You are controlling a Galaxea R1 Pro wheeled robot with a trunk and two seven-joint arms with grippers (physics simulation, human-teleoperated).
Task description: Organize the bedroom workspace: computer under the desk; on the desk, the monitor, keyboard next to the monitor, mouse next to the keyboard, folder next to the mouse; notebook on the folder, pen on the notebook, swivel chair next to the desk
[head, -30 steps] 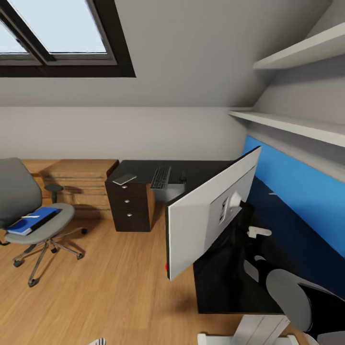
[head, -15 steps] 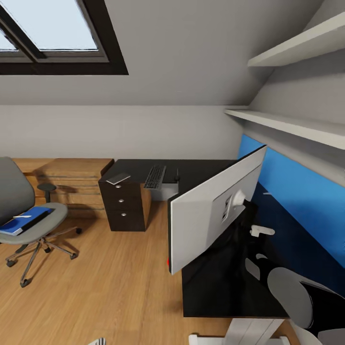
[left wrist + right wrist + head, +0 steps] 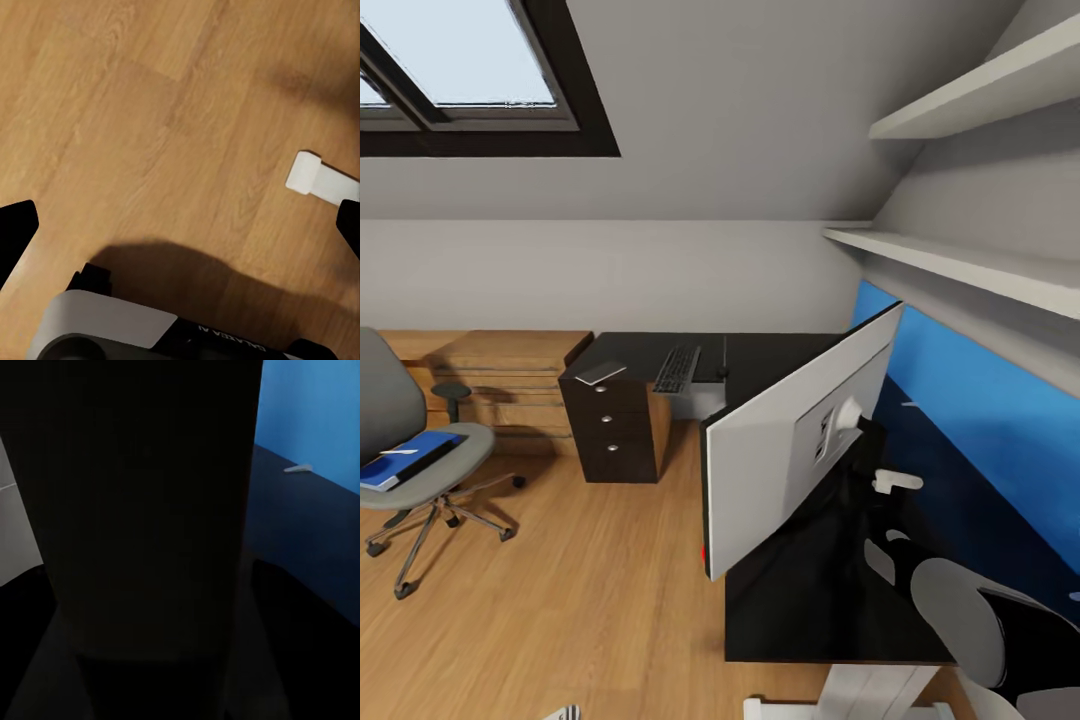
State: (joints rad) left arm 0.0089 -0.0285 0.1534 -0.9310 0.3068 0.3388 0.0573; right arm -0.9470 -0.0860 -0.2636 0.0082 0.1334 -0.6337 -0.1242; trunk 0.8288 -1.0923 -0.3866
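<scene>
Monitor (image 3: 780, 450) tilted above the black bench (image 3: 800, 590), white back showing. Right end effector behind it, grip impossible to tell. Left end effector (image 3: 180, 225) spread wide over wood floor (image 3: 150, 112).

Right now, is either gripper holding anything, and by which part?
The left gripper is open over the floor, holding nothing. The monitor tilts above the desk by the right arm, likely held, but the grip is hidden.
</scene>
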